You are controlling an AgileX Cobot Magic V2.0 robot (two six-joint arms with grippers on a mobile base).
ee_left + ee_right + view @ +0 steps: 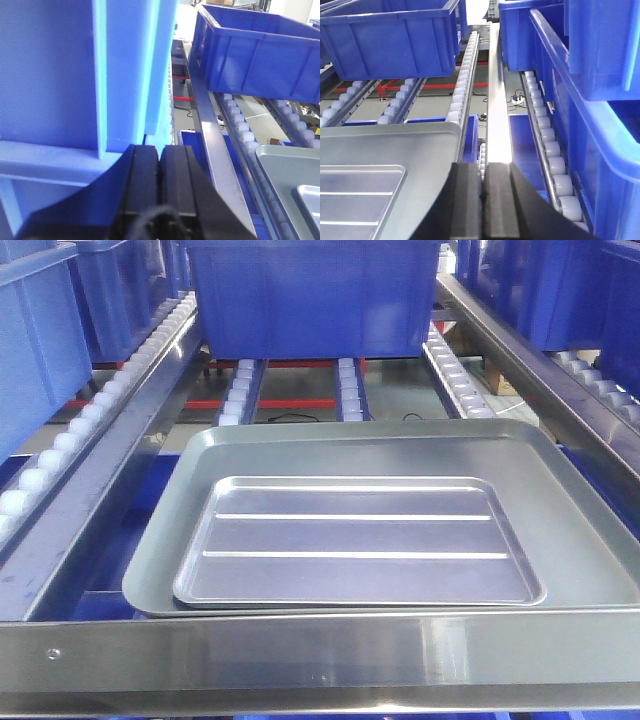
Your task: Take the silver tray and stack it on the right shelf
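1. The silver tray (358,542) is lying flat inside the larger grey tray (590,540) on the shelf (300,655), its long axis and ridges running left to right.
2. Left end effector (159,165) and right end effector (483,180) are both pressing their fingers together, gripping nothing.

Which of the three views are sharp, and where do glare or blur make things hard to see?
Front view: mostly sharp; soft glare washes over the larger grey tray, and the ridges of the silver tray reflect bright lines. Left wrist view: the shut left gripper is dark and blurred, and the near blue bin shows little detail. Right wrist view: a bright reflection runs along the steel rail; the right gripper is underexposed.
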